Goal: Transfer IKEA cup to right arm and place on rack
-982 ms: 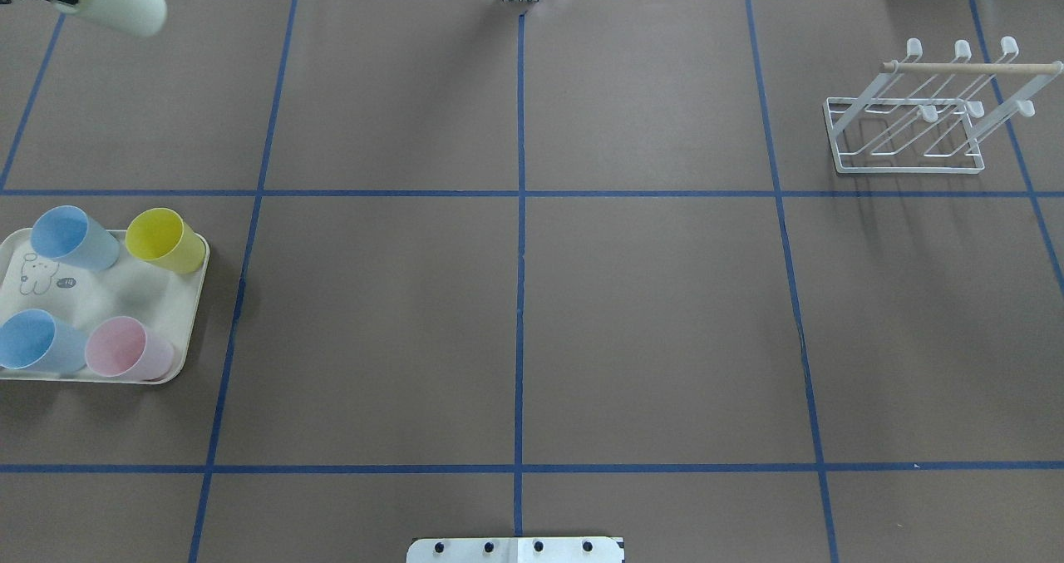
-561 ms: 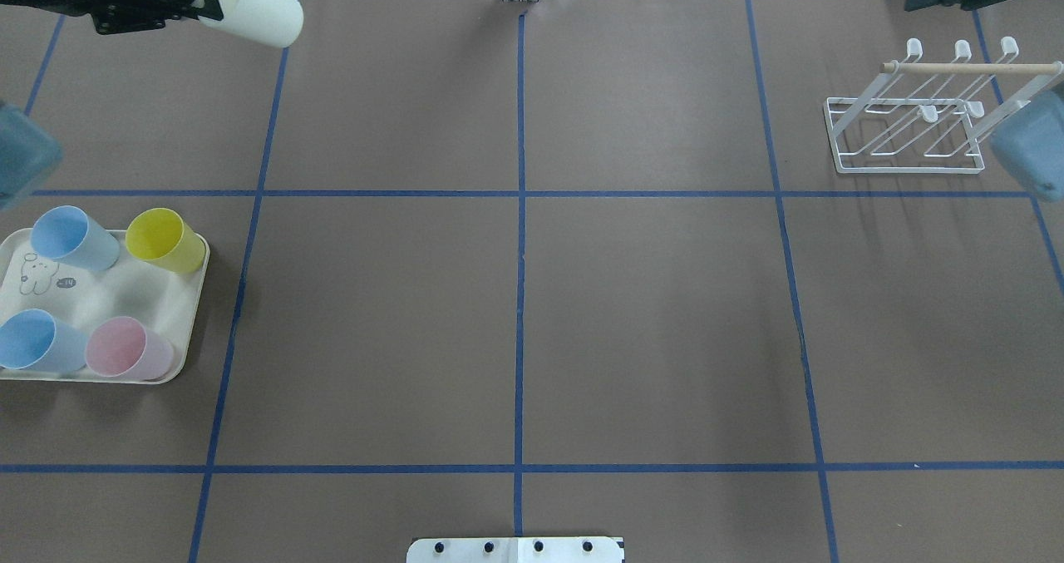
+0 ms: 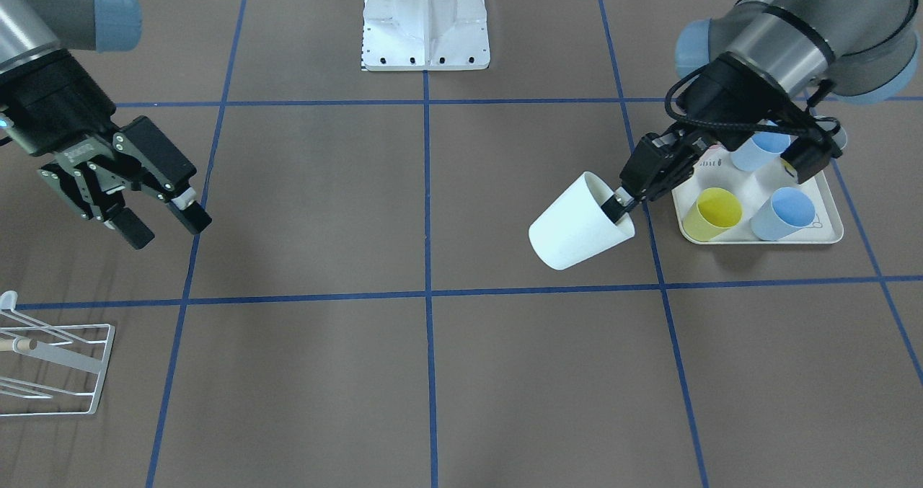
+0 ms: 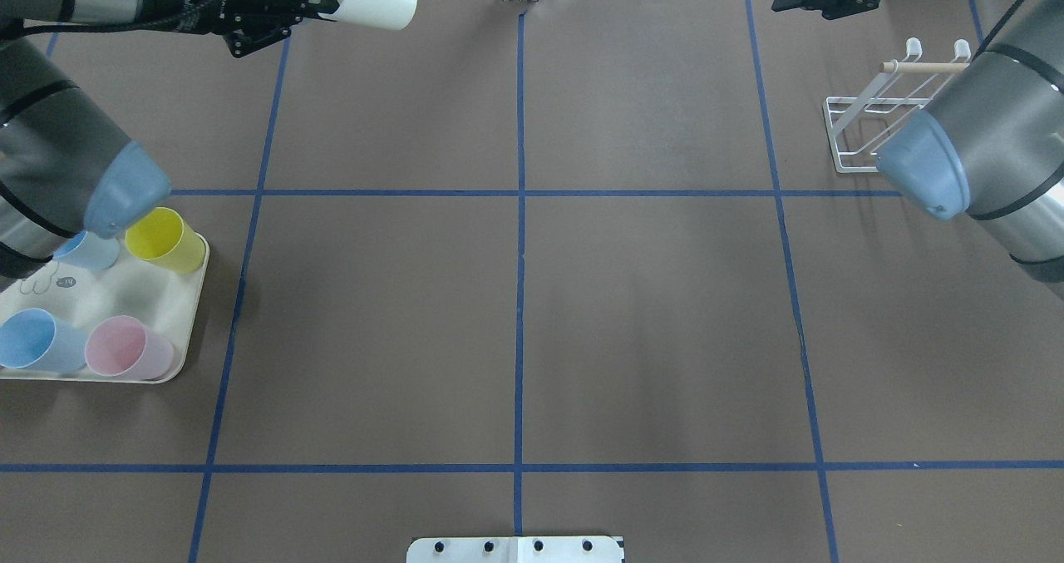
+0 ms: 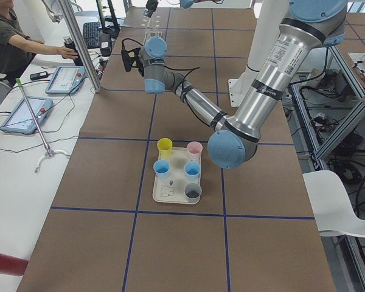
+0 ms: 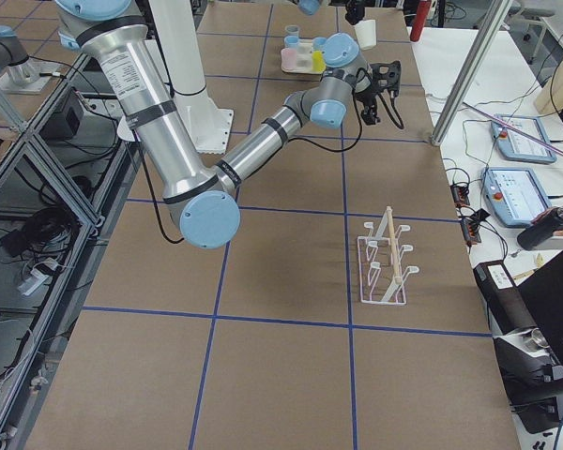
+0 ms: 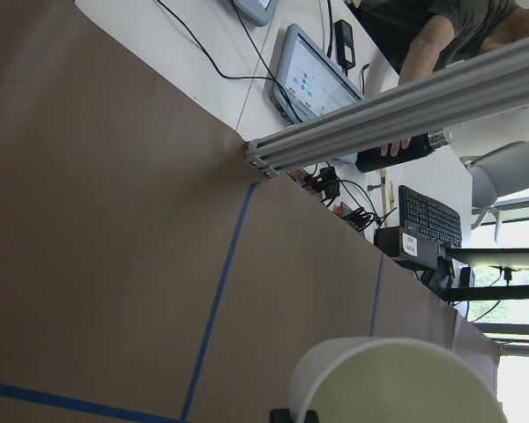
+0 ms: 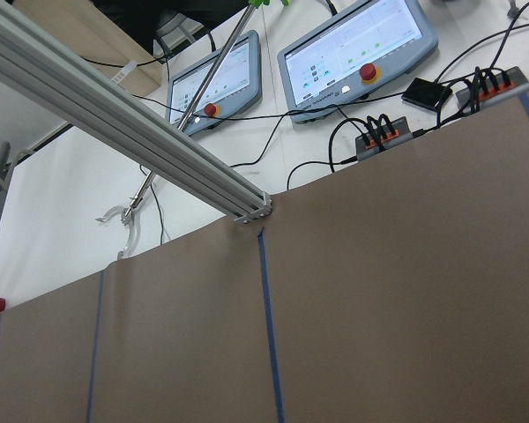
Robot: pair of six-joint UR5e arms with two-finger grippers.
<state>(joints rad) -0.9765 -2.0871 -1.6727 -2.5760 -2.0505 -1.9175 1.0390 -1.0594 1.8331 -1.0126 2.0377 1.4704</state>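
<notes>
Your left gripper (image 3: 621, 204) is clamped on the rim of the tapered white plastic cup (image 3: 573, 228). One black finger sits inside the mouth and the other against the outside wall. The cup hangs in the air tipped on its side. Its mouth faces the gripper and its closed base points towards the middle of the brown paper-covered table (image 3: 324, 373) with its blue tape grid.

In the front-facing view the cup is just beside the cream rectangular tray (image 3: 829, 237) but off it, next to a blue tape line. Your left wrist camera catches only the cup's rim at the bottom of its picture, with a black fingertip below it.

On the tray you have a yellow plastic cup (image 3: 710, 213), a light-blue plastic cup (image 3: 782, 213) and a second light-blue cup (image 3: 753, 158) partly behind the left arm. The overhead view also shows a pink plastic cup (image 4: 129, 348) there.

Your right gripper (image 3: 164, 227) hovers above the table on the opposite side, jaws spread wide with nothing between them, well apart from the cup. The small white wire rack (image 3: 61, 369) with a pale wooden dowel stands on the table near that gripper, far from the tray.
</notes>
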